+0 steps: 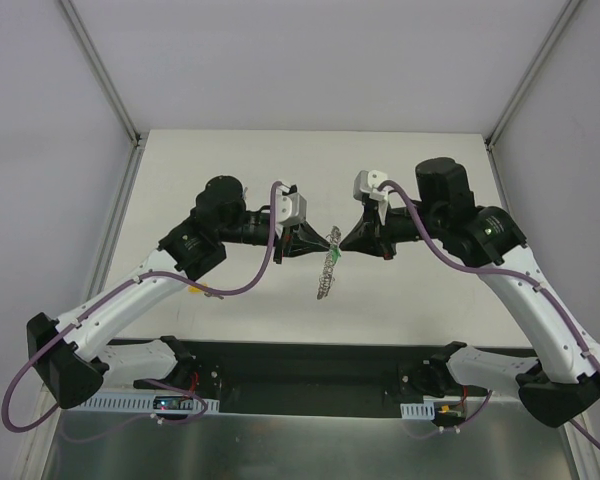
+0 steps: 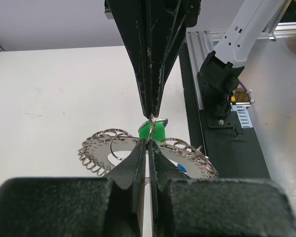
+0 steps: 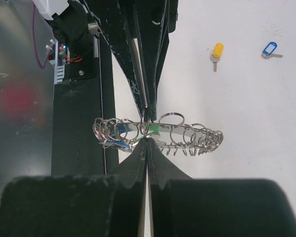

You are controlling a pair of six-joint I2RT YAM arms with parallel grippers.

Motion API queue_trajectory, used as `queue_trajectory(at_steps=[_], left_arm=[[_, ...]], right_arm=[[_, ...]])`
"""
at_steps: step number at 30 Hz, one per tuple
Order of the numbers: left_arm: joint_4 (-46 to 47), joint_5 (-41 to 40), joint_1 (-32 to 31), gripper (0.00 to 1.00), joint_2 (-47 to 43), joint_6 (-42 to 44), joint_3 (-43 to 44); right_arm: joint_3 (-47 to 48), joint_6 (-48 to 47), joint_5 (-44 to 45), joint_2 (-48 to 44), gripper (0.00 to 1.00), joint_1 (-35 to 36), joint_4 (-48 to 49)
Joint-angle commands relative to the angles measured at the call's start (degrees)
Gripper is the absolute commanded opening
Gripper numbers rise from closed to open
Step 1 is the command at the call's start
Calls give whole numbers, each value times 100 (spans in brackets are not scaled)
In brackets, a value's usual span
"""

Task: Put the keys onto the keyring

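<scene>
Both arms are meeting mid-air over the surface [image 3: 246, 98], tips nearly touching. L gripper [image 2: 149, 144] is clenching the keyring [image 3: 197, 136] at its rim, w/ the ring hanging clear of the surface btwn the two. R gripper [image 3: 147, 140] is pressing shut right at the green key [image 2: 158, 132]; can't tell if it's nipping the key or a rim loop. Yellow key [image 3: 217, 50] & blue key [image 3: 270, 48] are lying loose on the surface, near each other, well apart from the ring.
</scene>
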Motion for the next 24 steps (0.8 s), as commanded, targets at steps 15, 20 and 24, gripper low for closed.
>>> queue_trajectory(at_steps=[15, 20, 24], left_arm=[[-359, -478, -79, 0, 146, 410, 451], [-359, -785, -79, 0, 75, 358, 442], [-272, -1066, -88, 0, -12, 243, 355]], right_arm=[[431, -99, -263, 196, 1, 88, 33], [308, -29, 210, 108, 6, 88, 77], [-78, 199, 862, -67, 29, 79, 340]])
